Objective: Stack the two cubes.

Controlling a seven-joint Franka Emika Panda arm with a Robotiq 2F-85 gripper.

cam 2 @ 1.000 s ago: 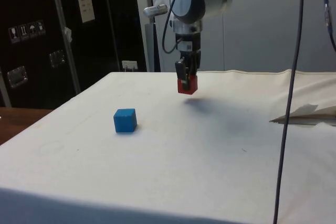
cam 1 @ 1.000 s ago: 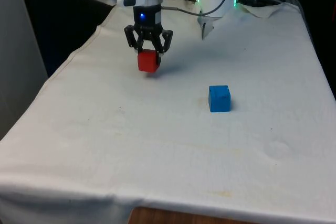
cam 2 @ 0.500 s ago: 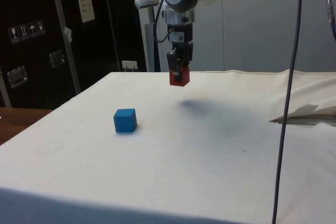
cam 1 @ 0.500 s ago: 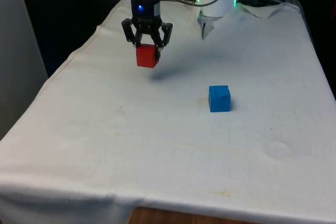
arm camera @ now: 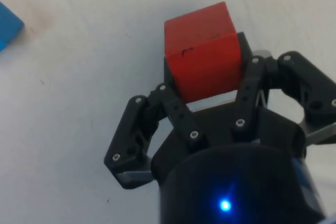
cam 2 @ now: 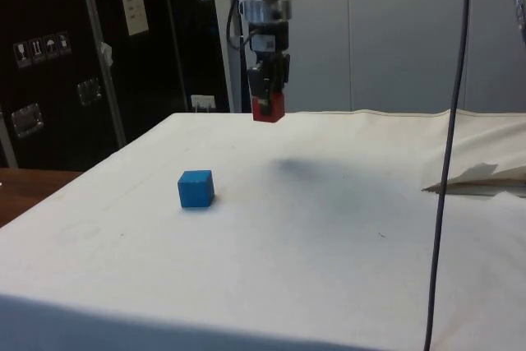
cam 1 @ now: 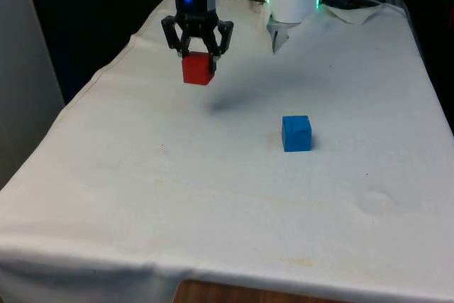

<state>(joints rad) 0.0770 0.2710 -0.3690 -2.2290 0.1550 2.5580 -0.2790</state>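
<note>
Pincer (cam 1: pixel 197 53) clenched on red cube (cam 1: pixel 197 69), airborne; off-centre drop onto blue cube (cam 1: pixel 296 133) could topple it.

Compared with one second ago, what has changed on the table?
The pincer, shut on the red cube, has risen higher above the white cloth, carrying the cube with it. The blue cube stayed where it was.
</note>
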